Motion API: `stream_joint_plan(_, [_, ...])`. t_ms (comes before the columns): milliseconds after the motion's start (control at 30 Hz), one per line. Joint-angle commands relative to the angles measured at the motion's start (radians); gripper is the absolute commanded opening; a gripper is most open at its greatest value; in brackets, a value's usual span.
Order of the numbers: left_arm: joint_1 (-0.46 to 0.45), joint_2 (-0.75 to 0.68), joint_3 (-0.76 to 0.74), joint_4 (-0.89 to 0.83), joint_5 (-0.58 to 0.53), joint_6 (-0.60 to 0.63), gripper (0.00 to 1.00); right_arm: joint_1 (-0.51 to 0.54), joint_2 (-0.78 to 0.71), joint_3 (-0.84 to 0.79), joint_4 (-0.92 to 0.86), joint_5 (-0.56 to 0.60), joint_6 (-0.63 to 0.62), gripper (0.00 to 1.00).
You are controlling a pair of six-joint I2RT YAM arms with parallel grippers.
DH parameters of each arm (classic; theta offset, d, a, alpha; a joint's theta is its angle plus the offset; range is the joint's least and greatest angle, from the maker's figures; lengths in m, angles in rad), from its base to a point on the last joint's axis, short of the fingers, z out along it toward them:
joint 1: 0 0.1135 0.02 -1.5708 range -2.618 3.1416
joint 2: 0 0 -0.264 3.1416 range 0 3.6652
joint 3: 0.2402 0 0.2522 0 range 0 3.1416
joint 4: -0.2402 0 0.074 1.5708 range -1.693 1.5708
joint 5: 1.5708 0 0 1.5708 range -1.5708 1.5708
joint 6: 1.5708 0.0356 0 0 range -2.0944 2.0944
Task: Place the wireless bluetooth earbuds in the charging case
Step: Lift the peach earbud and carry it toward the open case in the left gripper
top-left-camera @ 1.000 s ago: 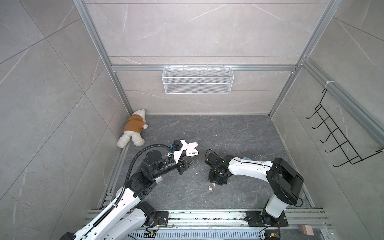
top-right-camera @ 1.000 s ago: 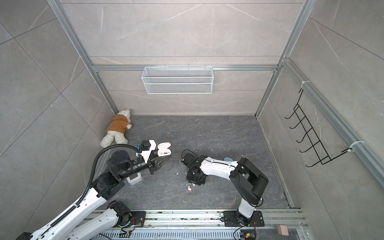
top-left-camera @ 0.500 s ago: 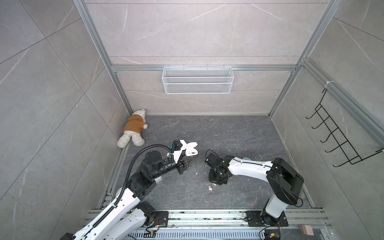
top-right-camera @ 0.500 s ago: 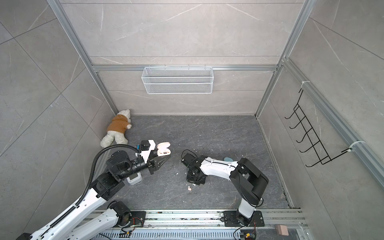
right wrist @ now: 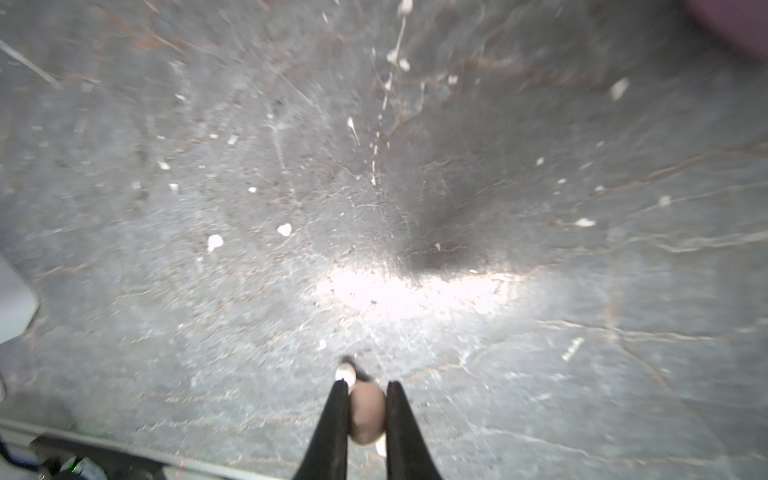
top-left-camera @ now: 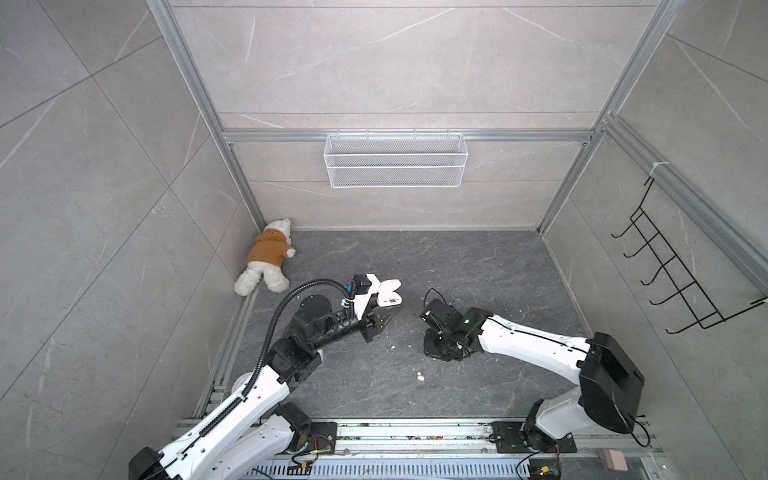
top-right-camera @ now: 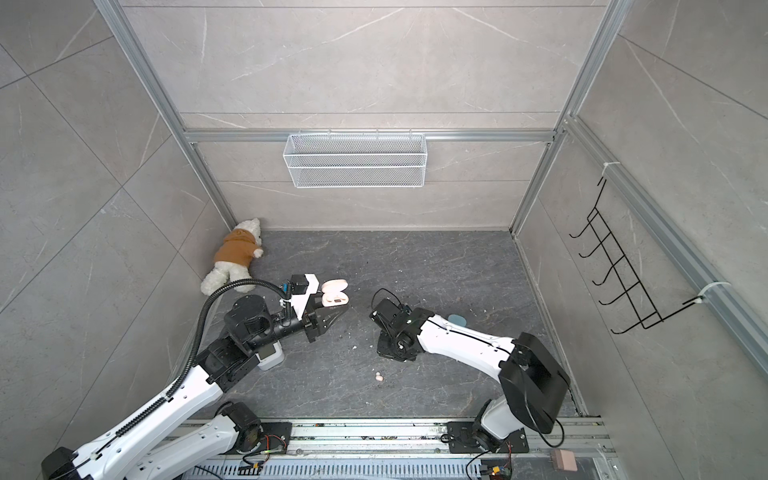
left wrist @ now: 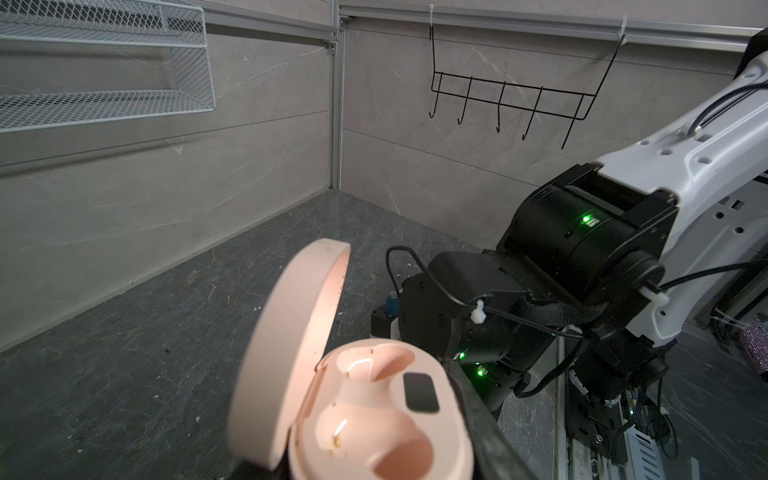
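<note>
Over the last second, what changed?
Right fingers closed the last bit onto a bud; the right arm then lifted off the floor. Left fingers still hold the open case; the loose bud lies where it was.

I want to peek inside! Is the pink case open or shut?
Open. The pink case has its lid swung up, both wells bare.

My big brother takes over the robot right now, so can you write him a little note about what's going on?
Left gripper: shut on the open pink case, lid up.
Right gripper: low over the floor, shut on one earbud.
Loose earbud: lies on the floor, apart from both grippers.
Done: nothing is in the case yet; both cups are empty.
Left: put the held earbud in, then fetch the loose one.
</note>
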Motion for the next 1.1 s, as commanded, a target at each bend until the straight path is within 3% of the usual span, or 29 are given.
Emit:
stream_joint_plan(0, [0.004,0.035,0.031,0.126,0.050,-0.037,0.01,-0.025,-0.105,0.062,-0.089,0.039,-0.075,0.14])
stream_joint_plan(333, [0.002,0.168,0.108,0.263,0.148,-0.064,0.01,-0.177,-0.316,0.286,-0.267,-0.002,-0.299,0.15])
stream_joint_plan(667, [-0.003,0.365,0.193,0.478,0.278,-0.125,0.01,-0.289,-0.359,0.566,-0.362,-0.132,-0.481,0.15])
stream_joint_plan(1067, [-0.068,0.505,0.279,0.577,0.364,-0.155,0.01,-0.308,-0.396,0.651,-0.270,-0.381,-0.529,0.15])
